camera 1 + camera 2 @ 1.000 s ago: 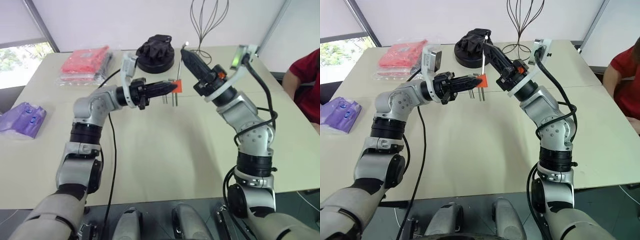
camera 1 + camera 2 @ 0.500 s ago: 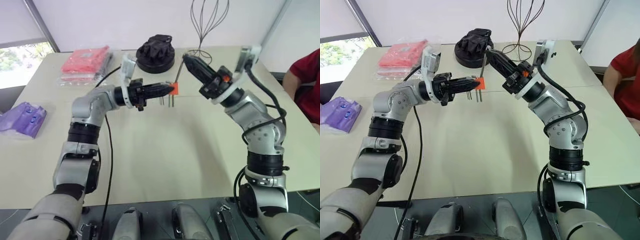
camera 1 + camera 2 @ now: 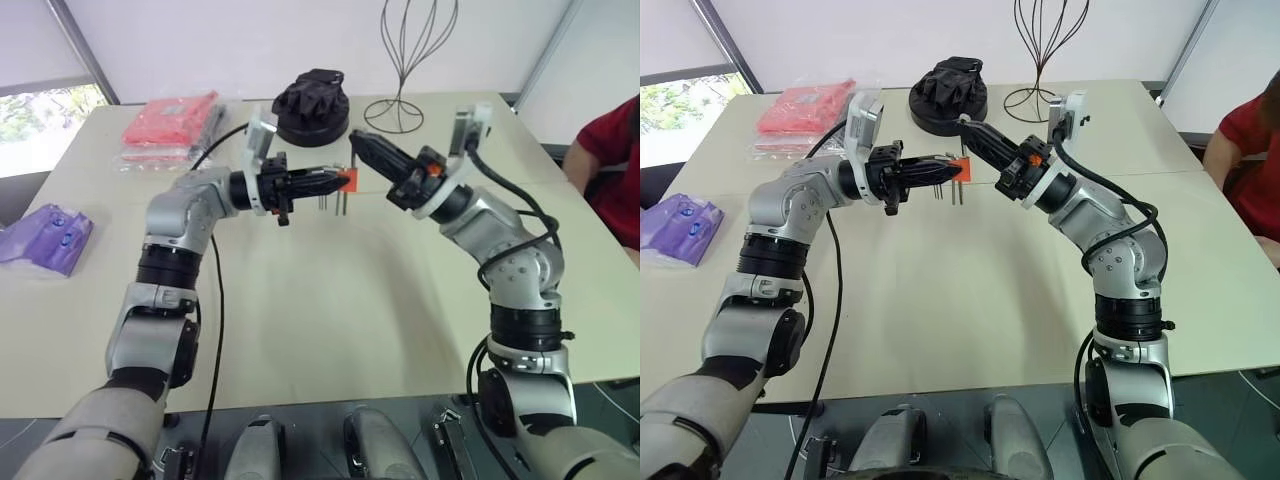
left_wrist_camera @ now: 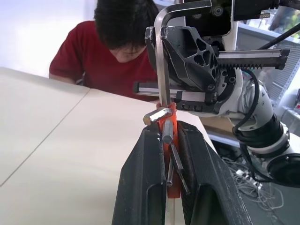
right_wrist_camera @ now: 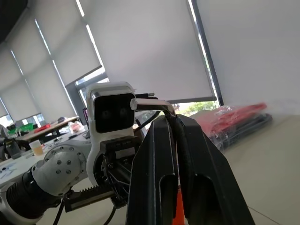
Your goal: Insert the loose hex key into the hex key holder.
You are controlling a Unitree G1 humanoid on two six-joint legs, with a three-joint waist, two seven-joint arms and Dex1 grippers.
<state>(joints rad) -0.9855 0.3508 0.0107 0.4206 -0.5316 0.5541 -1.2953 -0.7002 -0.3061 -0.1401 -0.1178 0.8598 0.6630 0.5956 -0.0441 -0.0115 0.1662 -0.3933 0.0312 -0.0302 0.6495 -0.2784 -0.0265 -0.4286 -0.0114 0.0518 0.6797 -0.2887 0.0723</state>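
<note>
You are working mid-insertion: the left gripper (image 4: pixel 169 154) is clamping the hex key holder (image 4: pixel 171 140) between its two black fingers, holding it in the air above the middle of the bench (image 3: pixel 330 290), with the short keys hanging out of the orange block. The right gripper (image 3: pixel 358 143) is meeting it from the other side, tip close against the holder. In the left wrist view the loose hex key (image 4: pixel 161 56) is standing upright along the right gripper's fingers, short bent end at the top, long shank running down to the top of the orange block — whether it is already seated in a slot or only resting at the mouth, you cannot tell from here. The right wrist view shows the bent end (image 5: pixel 150 104) lying across the fingertips, which look nearly together on it; whether they are truly gripping or beginning to let go is not settled by these frames. Judgement: alignment and approach are done, what is left is pushing the shank fully home and releasing. On room — both grippers are well above the bench surface, so you are having free space below and toward yourself. Beyond them the black stand (image 3: pixel 312 112) and the wire frame (image 3: pixel 400 60) are sitting near the far edge, the red packaged bundle (image 3: pixel 170 128) is lying to the left, a purple bag (image 3: pixel 45 238) is at the left rim, and a person in red (image 3: pixel 610 165) is sitting close at the right side.
</note>
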